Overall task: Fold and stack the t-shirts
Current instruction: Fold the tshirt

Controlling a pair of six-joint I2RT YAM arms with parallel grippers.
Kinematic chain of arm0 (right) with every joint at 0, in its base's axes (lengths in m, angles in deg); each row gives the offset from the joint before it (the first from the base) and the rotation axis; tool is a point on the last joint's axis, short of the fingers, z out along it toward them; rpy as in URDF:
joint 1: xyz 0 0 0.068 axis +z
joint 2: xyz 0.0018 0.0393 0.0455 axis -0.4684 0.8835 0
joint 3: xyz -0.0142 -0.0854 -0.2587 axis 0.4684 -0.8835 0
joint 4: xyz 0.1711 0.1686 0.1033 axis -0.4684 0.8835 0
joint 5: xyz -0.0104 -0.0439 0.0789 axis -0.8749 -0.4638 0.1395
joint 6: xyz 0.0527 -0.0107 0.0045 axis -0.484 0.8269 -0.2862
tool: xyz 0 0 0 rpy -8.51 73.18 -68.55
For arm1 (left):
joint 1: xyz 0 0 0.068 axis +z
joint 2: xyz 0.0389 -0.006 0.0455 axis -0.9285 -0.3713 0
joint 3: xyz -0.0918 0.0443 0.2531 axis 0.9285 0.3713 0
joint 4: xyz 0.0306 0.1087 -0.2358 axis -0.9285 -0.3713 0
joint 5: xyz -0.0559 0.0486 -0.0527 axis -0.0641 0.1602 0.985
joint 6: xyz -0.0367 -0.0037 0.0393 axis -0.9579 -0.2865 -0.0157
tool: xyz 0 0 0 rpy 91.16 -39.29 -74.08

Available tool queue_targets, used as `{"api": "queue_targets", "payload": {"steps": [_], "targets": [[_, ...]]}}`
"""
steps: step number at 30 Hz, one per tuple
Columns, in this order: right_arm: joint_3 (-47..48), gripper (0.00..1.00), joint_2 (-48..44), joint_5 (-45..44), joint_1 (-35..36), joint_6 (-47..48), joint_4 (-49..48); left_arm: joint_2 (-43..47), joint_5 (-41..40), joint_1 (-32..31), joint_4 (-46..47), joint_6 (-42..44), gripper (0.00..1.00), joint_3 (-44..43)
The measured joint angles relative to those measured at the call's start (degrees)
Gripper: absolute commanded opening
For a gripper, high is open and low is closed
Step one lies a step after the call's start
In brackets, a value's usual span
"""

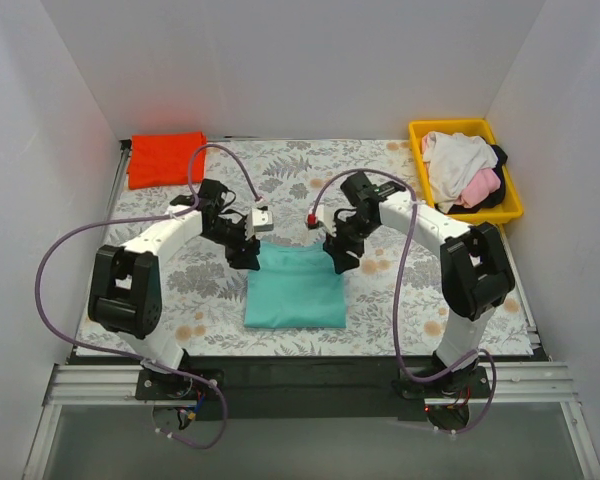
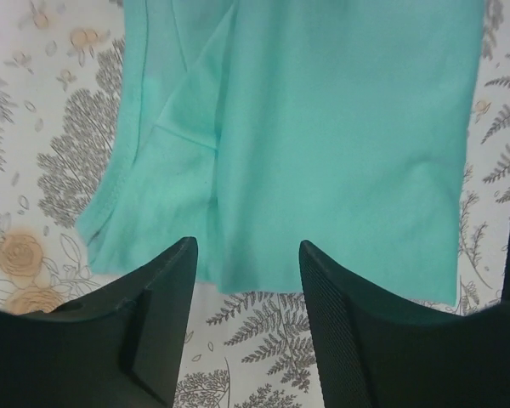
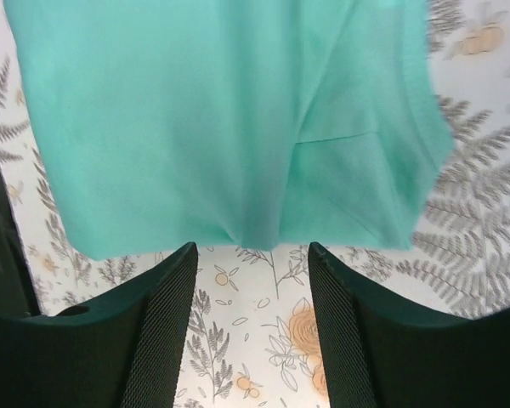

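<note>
A teal-green t-shirt (image 1: 295, 288) lies folded into a rectangle at the middle of the table. My left gripper (image 1: 246, 256) hovers at its far left corner, my right gripper (image 1: 340, 262) at its far right corner. Both stand open with only patterned cloth between their fingers. In the left wrist view the teal shirt (image 2: 323, 127) fills the frame beyond the left gripper (image 2: 248, 255). The right wrist view shows the same shirt (image 3: 221, 119) just past the right gripper (image 3: 251, 255). A folded red-orange t-shirt (image 1: 166, 157) lies at the far left corner. Crumpled white, pink and black t-shirts (image 1: 462, 170) sit in the tray.
A yellow plastic tray (image 1: 513, 205) stands at the far right. The fern-patterned cloth (image 1: 200, 300) covers the table. White walls close in the left, back and right sides. Purple cables loop beside the left arm.
</note>
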Motion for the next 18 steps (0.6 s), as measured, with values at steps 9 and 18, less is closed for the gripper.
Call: {"api": "queue_targets", "payload": {"steps": [9,18], "targets": [[20.5,0.14,10.0,16.6,-9.0,-19.6,0.0,1.0,6.9,-3.8,1.0,-4.7,0.47,-5.0],[26.1,0.07,25.6,29.0,-7.3,-37.8,-3.8,-5.3,5.1,-10.9,8.3,-11.6,0.47,-2.0]]}}
